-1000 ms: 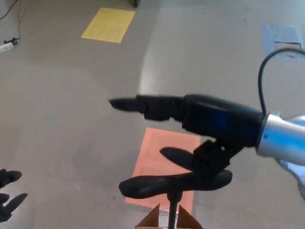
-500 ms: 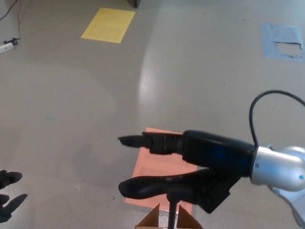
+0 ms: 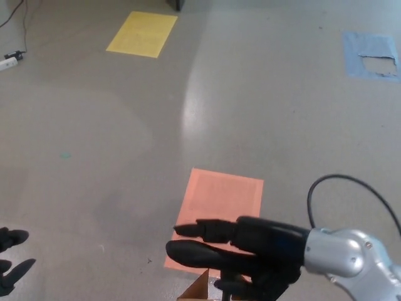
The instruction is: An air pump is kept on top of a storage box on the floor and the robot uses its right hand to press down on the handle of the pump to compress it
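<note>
On pump handle [image 3: 194,252] — right robot hand [image 3: 263,248]

Right hand [image 3: 250,248] lies flat on the pump handle [image 3: 194,253].

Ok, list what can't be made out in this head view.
- Brown cardboard storage box: cut off by the bottom edge; only its top corner shows.
- Black pump handle: its right end is hidden under the right hand; the pump body is out of frame.
- Left hand: cut off by the left edge; only fingertips show.
</note>
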`<state>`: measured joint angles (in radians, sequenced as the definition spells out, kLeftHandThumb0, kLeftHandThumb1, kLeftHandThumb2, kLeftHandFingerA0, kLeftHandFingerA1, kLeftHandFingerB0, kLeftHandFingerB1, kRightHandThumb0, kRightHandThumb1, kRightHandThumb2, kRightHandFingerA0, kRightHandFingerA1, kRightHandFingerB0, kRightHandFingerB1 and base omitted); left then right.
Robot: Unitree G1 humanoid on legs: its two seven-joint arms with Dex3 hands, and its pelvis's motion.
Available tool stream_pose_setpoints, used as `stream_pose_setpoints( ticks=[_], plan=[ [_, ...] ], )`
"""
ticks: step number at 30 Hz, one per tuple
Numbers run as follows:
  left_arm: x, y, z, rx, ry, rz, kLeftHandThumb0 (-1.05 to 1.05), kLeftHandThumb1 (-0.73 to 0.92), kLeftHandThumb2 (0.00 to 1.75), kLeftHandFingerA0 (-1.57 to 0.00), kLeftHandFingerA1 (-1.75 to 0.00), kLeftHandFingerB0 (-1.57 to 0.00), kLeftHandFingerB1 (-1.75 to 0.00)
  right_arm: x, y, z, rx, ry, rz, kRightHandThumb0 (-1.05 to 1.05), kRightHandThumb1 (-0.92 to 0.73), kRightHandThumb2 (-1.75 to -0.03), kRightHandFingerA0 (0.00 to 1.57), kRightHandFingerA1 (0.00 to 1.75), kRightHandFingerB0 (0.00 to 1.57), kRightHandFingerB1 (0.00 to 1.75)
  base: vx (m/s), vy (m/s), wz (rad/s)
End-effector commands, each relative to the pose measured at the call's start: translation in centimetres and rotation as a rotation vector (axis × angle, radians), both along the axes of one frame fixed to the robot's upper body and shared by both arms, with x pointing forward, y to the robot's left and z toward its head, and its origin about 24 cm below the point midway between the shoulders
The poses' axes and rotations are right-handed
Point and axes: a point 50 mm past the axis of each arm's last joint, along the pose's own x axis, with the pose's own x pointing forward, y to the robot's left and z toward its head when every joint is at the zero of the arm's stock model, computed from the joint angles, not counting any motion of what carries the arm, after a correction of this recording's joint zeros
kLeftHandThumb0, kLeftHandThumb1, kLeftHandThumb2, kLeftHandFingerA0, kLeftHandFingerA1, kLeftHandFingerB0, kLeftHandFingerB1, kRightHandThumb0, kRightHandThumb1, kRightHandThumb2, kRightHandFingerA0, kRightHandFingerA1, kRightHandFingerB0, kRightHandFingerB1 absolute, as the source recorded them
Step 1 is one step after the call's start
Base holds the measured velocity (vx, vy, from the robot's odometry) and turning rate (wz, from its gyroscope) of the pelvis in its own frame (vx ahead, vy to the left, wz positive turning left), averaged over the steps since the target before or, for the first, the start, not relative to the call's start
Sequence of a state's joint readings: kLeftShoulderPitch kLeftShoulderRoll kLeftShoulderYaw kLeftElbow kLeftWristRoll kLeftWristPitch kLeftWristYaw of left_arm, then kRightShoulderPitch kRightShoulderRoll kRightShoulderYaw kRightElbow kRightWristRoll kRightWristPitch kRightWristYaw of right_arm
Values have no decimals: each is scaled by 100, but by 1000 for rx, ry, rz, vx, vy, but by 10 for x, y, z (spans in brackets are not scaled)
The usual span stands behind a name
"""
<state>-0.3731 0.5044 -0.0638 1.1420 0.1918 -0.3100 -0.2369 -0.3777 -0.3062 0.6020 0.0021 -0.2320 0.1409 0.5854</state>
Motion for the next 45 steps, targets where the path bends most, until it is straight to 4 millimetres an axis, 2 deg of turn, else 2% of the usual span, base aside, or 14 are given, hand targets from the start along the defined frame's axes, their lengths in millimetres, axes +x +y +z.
stream_pose_setpoints(
  ticks=[1,3,14,21,22,24,25,26,27,31,35,36,44,45],
  plan=[
    [-2,3,2,9,-14,-4,-64,84,64,-26,-34,-17,-28,13,-1,-40,-186,-22,-69,-91,-61,-103,0,11,0,8,0,0,0],
    [0,3,3,-7,-21,6,-69,72,86,-20,-42,-14,-38,21,-1,-53,-228,-32,-102,-90,-61,-102,0,13,0,10,0,0,0],
    [1,5,7,19,-31,-4,-70,72,91,-22,-44,-12,-39,31,3,-98,-348,23,-231,-89,-59,-101,0,13,0,10,0,0,0],
    [-1,4,5,16,-26,-8,-69,72,89,-22,-43,-14,-39,21,-3,-121,-407,73,-301,-87,-59,-100,0,16,0,12,0,0,0],
    [-1,4,5,17,-27,-9,-65,85,65,-28,-35,-17,-28,19,-4,-125,-416,82,-310,-88,-59,-101,0,16,0,12,0,0,0],
    [0,3,6,18,-30,-14,-70,72,89,-21,-43,-14,-39,17,-8,-129,-439,98,-325,-87,-59,-100,0,15,0,11,0,0,0],
    [1,3,6,16,-32,-15,-66,85,65,-28,-35,-17,-28,17,-9,-130,-443,101,-331,-87,-59,-100,0,16,0,12,0,0,0],
    [2,3,6,13,-33,-16,-66,85,65,-28,-35,-17,-28,17,-10,-131,-444,102,-337,-87,-59,-100,0,16,0,12,0,0,0],
    [2,3,7,19,-33,-14,-70,72,89,-21,-43,-15,-39,16,-12,-133,-446,110,-352,-86,-58,-99,0,17,0,12,0,0,0],
    [2,2,6,10,-31,-16,-68,71,89,-22,-44,-13,-39,13,-14,-138,-451,127,-386,-85,-57,-99,0,18,0,13,0,0,0],
    [-1,2,4,17,-27,-19,-68,72,88,-22,-43,-15,-39,6,-12,-144,-466,136,-387,-85,-57,-98,0,18,0,13,0,0,0],
    [-2,2,3,22,-24,-22,-64,84,65,-28,-34,-17,-28,3,-12,-147,-465,146,-391,-85,-56,-98,0,19,0,13,0,0,0],
    [-14,3,-5,14,8,-35,-65,85,65,-28,-34,-17,-28,-14,-9,-160,-475,176,-387,-85,-58,-98,1,18,0,14,0,0,0],
    [-17,2,-8,15,15,-39,-70,73,89,-21,-42,-14,-39,-18,-10,-163,-476,181,-387,-87,-58,-98,3,19,3,13,0,0,0]
  ],
)
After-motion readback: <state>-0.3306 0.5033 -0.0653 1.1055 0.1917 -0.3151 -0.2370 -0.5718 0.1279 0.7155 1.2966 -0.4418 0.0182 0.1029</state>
